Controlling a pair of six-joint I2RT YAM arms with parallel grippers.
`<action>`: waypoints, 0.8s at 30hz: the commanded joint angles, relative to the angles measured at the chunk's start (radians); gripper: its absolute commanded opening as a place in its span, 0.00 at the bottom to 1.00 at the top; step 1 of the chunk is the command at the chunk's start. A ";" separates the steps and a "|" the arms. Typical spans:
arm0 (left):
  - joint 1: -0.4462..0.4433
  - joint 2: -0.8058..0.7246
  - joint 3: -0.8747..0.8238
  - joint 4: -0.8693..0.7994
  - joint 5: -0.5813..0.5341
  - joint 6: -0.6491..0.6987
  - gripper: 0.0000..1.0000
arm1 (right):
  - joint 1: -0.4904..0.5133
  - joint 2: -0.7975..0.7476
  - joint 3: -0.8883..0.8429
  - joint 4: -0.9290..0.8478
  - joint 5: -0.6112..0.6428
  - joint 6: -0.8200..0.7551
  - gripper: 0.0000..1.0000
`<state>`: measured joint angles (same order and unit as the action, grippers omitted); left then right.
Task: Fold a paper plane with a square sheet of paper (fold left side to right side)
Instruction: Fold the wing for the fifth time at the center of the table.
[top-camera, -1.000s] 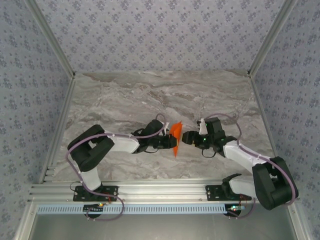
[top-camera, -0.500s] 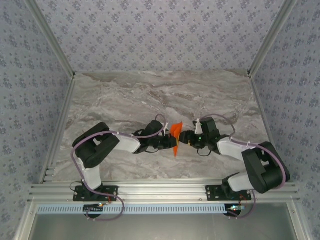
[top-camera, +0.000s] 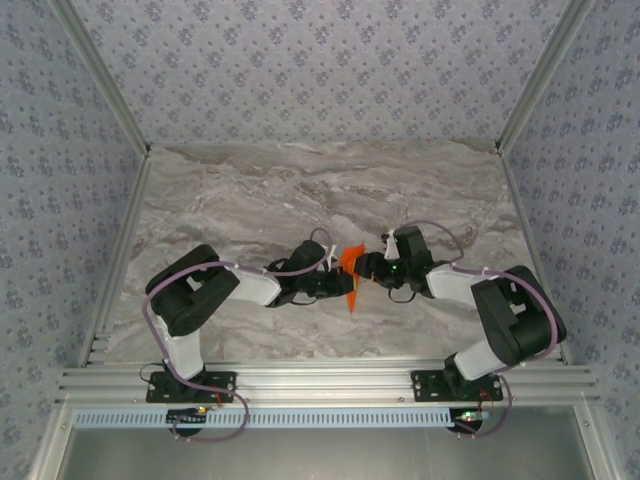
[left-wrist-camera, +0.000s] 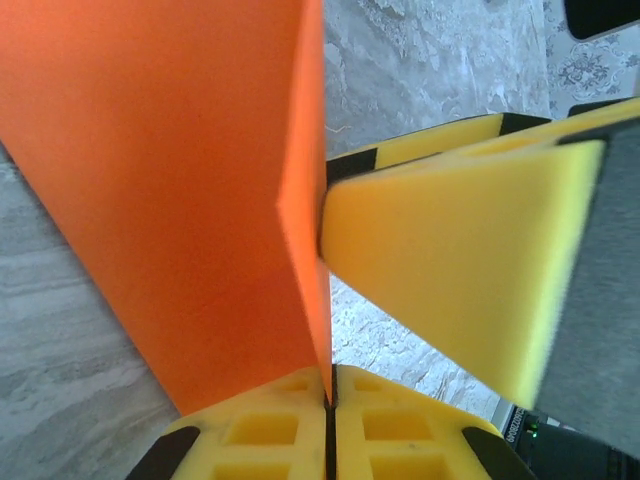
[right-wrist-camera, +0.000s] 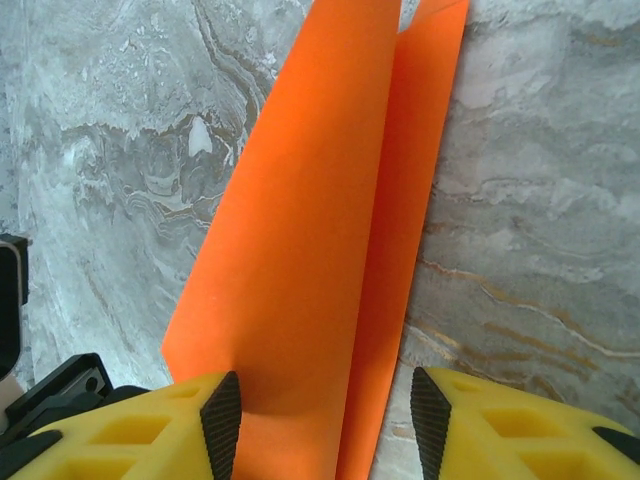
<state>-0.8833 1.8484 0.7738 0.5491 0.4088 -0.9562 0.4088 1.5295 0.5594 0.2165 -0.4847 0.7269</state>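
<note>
The orange sheet of paper (top-camera: 350, 262) is folded along a crease and stands on edge above the marble table, in the middle of the top view. My left gripper (top-camera: 347, 288) is shut on its lower edge; in the left wrist view the paper (left-wrist-camera: 190, 180) runs up from the closed yellow jaws (left-wrist-camera: 331, 378). My right gripper (top-camera: 366, 268) is open and reaches in from the right. In the right wrist view both folded layers of paper (right-wrist-camera: 320, 250) lie between its spread fingers (right-wrist-camera: 222, 418). One yellow right finger (left-wrist-camera: 450, 270) touches the paper's edge.
The marble table (top-camera: 250, 200) stretches behind and to both sides of the grippers. Aluminium rails (top-camera: 120, 260) and patterned walls bound it on the left, right and back. Both arm bases sit on the front rail (top-camera: 320, 385).
My right gripper has moved left and slightly away from me, closing the gap until its open fingers straddle the paper. The left gripper and the paper have stayed almost still.
</note>
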 joint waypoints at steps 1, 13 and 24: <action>0.006 0.006 -0.014 0.029 0.018 -0.006 0.08 | 0.010 0.031 0.043 -0.037 0.034 0.014 0.51; 0.017 -0.013 -0.024 0.031 0.024 -0.002 0.17 | 0.013 0.114 0.069 -0.186 0.083 0.018 0.49; 0.071 -0.124 -0.084 -0.003 0.015 0.011 0.36 | 0.014 0.125 0.069 -0.184 0.081 0.016 0.49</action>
<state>-0.8406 1.7870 0.7090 0.5449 0.4164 -0.9565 0.4168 1.5944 0.6445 0.0967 -0.4519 0.7418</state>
